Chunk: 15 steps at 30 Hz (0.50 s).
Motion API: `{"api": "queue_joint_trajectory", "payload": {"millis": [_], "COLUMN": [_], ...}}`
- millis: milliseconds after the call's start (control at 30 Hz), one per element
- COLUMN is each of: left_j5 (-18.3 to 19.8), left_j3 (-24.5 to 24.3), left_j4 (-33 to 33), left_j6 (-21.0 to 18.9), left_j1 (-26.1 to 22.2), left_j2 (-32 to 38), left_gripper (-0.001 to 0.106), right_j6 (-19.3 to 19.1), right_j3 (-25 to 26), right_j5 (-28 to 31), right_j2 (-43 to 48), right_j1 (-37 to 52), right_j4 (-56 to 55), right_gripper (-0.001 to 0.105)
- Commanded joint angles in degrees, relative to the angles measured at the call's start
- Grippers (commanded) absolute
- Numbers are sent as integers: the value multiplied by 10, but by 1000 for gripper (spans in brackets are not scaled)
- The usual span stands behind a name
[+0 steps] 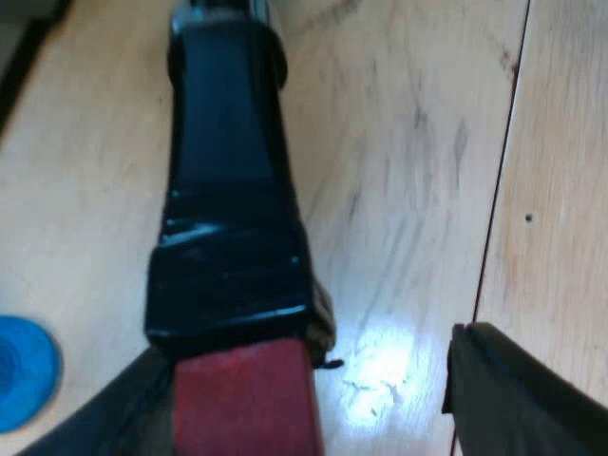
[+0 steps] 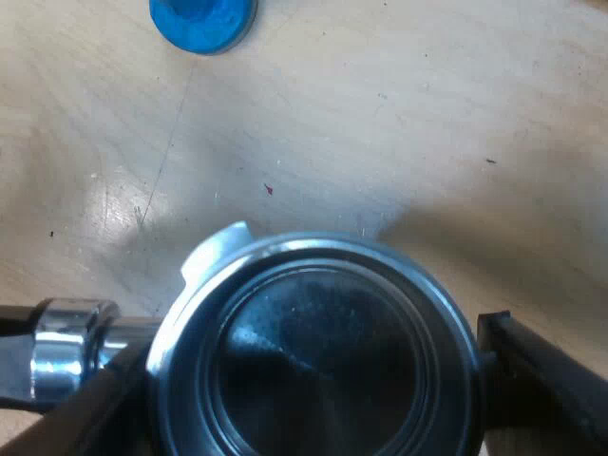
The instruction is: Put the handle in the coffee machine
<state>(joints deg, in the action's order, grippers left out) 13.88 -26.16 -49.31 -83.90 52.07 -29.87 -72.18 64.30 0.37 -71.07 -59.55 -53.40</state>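
The holder (image 2: 313, 285) lies over the wooden counter (image 2: 399, 114), its basket pinched between the right gripper's (image 2: 313, 366) fingers. The left gripper (image 1: 304, 380) is spread around the handle's red end (image 1: 245, 404), 1 finger against it and the other apart. A blue tamper (image 1: 19, 372) stands nearby. Risk: with only 1 grip on the round rim, the handle's weight may twist the holder and misalign it at the machine.
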Motion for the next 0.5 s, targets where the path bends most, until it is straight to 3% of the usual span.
{"api": "queue_joint_trajectory", "payload": {"millis": [33,500], "left_j5": [-4,-4], "left_j3": [-1,-1], "left_j4": [12,19], "left_j6": [2,2], "left_j1": [2,2], "left_j2": [-6,-6], "left_gripper": [58,58], "right_j6": [1,1], "right_j3": [4,4], "right_j5": [-4,-4], "right_j2": [10,10], "right_j1": [-1,-1], "right_j4": [4,4], "right_gripper": [0,0]}}
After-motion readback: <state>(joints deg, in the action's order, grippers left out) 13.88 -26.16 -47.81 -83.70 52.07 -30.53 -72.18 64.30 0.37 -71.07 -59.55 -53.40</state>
